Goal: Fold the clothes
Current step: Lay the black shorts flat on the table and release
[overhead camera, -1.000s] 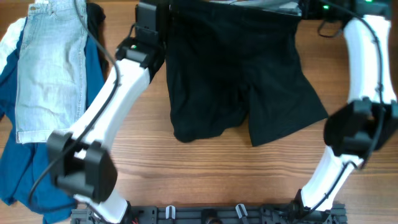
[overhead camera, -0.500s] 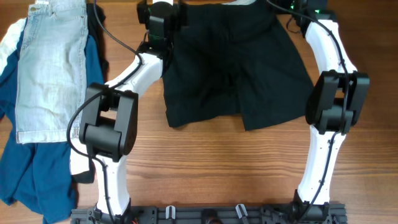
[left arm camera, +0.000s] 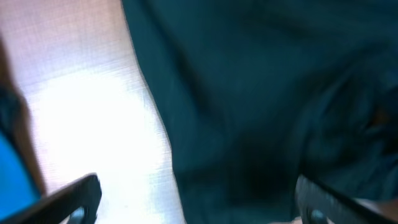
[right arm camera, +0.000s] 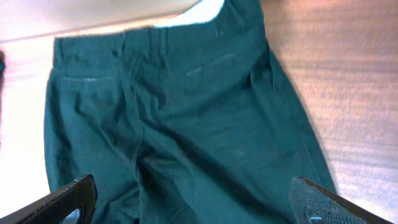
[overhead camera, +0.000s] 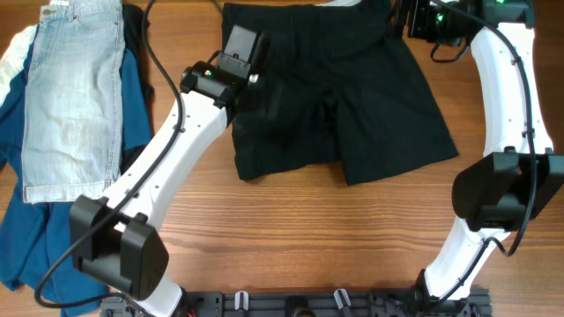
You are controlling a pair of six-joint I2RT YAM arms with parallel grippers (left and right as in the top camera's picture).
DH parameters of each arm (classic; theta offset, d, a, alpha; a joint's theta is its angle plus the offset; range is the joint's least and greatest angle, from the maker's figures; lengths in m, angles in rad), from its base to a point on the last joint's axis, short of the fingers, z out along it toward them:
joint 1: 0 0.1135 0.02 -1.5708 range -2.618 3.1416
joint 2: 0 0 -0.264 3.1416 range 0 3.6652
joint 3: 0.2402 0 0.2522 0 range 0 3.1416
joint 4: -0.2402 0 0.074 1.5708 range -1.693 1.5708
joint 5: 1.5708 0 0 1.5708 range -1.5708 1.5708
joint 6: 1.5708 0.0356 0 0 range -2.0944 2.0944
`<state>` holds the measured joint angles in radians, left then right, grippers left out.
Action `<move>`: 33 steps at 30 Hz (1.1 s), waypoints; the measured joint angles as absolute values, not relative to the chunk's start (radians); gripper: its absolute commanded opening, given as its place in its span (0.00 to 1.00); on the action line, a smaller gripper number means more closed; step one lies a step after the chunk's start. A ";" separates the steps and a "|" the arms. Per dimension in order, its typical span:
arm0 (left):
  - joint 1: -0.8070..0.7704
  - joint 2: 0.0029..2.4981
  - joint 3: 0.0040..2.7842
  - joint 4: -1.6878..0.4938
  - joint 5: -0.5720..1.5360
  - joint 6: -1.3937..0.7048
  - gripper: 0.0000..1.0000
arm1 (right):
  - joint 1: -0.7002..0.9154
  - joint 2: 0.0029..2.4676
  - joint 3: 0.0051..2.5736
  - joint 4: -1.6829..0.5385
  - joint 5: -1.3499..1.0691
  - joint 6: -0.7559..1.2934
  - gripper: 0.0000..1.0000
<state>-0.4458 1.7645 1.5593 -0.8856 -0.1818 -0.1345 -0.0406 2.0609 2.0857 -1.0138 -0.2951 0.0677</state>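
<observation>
Two grippers hover at the black shorts [overhead camera: 352,97], which lie spread flat at the far middle of the table [overhead camera: 308,238], waistband away from me. The left gripper [left arm camera: 198,186] and right gripper [right arm camera: 194,190] both gape wide, holding nothing. Folding looks unstarted; next I'd pinch one side's waistband and hem corners.

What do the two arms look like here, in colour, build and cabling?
Both the left arm and right arm have smooth white tubular links with bulky black joint housings. A thin black cable runs along each. The right one shows a green light near its wrist. The end effector fingers are dark.
</observation>
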 measured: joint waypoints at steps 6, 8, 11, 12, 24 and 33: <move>-0.368 1.830 1.446 -0.939 -0.019 -0.314 1.00 | -0.041 2.062 2.076 -1.033 -0.295 0.068 0.99; -0.351 1.834 1.400 -0.904 0.049 -0.350 1.00 | -0.041 2.062 2.076 -1.032 -0.295 0.068 0.99; -0.352 1.839 1.320 -0.873 0.191 -0.422 0.97 | -0.041 2.062 2.076 -1.032 -0.295 0.068 1.00; -0.353 1.839 1.299 -0.870 0.219 -0.441 0.89 | -0.041 2.062 2.076 -1.033 -0.295 0.068 1.00; -0.348 1.842 1.149 -0.825 0.268 -0.537 0.04 | -0.041 2.062 2.076 -1.051 -0.295 0.063 1.00; -0.280 1.842 1.148 -1.205 0.285 -0.537 0.07 | -0.041 2.062 2.076 -1.056 -0.295 0.056 0.99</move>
